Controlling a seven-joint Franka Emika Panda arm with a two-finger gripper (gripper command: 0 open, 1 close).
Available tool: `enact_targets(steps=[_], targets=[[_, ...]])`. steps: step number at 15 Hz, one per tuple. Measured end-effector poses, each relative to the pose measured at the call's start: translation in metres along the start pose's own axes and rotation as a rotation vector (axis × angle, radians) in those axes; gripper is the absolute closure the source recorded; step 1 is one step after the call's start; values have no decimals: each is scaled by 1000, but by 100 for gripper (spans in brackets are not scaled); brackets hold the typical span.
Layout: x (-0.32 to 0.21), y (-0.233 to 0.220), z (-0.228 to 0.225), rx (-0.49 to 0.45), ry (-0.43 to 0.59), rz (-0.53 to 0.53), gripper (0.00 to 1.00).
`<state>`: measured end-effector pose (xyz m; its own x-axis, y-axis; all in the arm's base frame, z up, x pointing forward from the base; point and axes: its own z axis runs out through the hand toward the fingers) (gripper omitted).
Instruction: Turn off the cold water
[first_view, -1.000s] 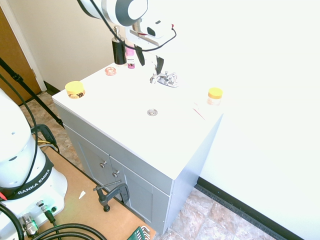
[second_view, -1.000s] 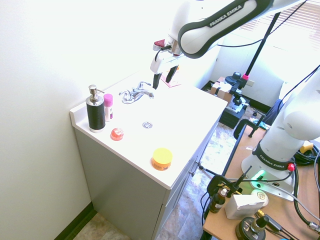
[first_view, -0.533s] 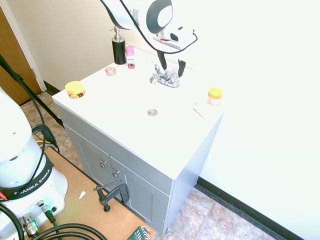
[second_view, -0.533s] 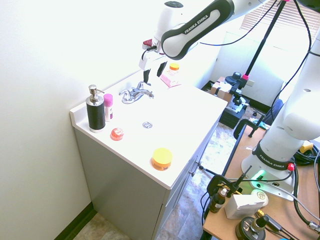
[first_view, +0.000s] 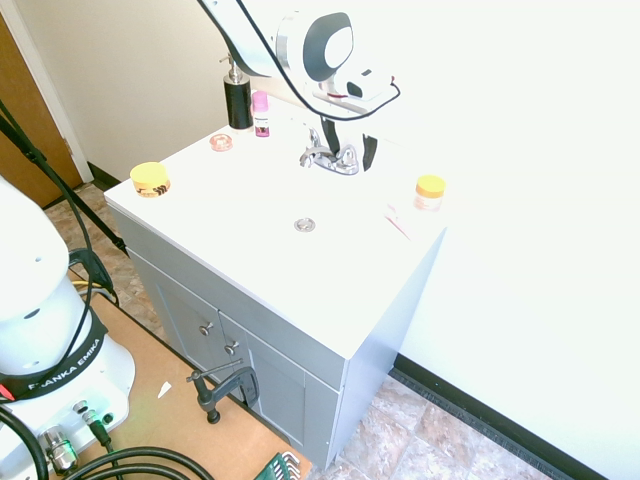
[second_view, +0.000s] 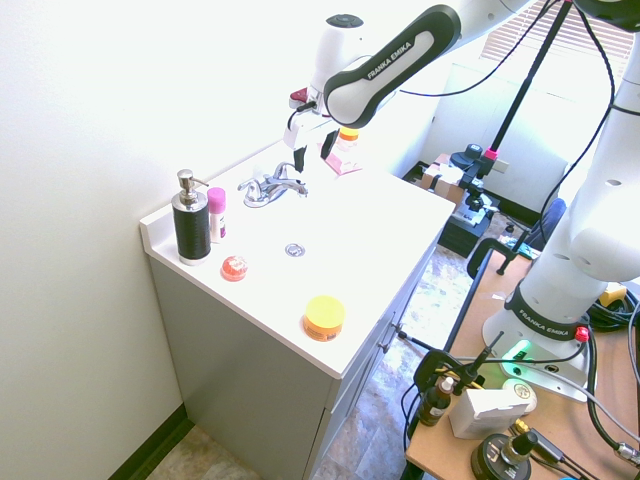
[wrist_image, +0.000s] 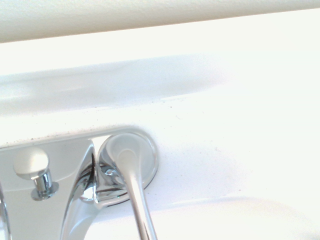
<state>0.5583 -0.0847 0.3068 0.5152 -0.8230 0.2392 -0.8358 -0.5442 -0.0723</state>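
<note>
Gripper (first_view: 347, 145) fingers spread apart, straddling curved, mirror-bright chrome lever handle (wrist_image: 131, 172) at one end of polished chrome faucet (second_view: 270, 186) on glossy white vanity top (first_view: 250, 215)

The first exterior camera is looking down from high up, off the front corner of the white-topped vanity (first_view: 260, 270), taking in its cabinet doors and the floor. The second is facing it from the opposite side, also high and wide. Both are sharing the chrome faucet (first_view: 330, 158) (second_view: 272, 186), the black soap dispenser (first_view: 237, 95) (second_view: 190, 222) and the arm. The wrist camera is sitting very close over one lever handle (wrist_image: 135, 195) and the faucet's base.
</note>
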Motion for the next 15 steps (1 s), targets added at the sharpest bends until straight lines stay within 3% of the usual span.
enact_targets(steps=[15], targets=[[34,-18,7,-22,102,6,0]])
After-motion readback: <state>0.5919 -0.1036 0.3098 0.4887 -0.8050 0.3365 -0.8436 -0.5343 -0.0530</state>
